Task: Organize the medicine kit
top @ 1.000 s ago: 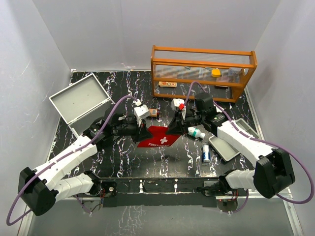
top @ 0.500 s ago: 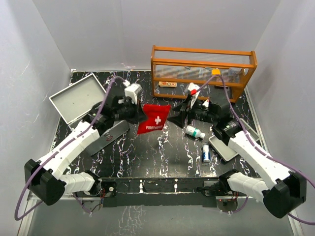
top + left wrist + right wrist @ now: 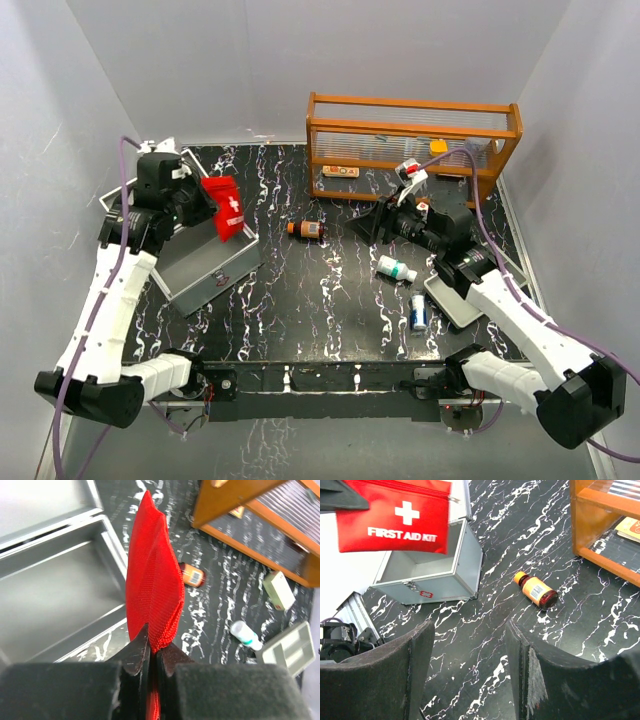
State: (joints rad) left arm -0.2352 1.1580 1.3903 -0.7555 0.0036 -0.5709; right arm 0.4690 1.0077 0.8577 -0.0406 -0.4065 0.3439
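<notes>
Kit (image 3: 60, 605) seemingly below left tool (image 3: 154, 652), pouch (image 3: 152, 580) pinched

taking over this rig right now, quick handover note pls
Left gripper: shut on the red pouch, held above the open medicine kit.
Right gripper: open, empty, above the table.
Loose on the table: amber bottle, white bottle, blue-labelled bottle.
Done: nothing visible inside the kit yet.
Left: put the pouch in, then the bottles.

Top camera looks down from behind, whole table (image 3: 300, 300) in shot; left wrist sits tight over the left gripper (image 3: 152, 649), right wrist skims low, and both catch the amber bottle (image 3: 537, 591).
</notes>
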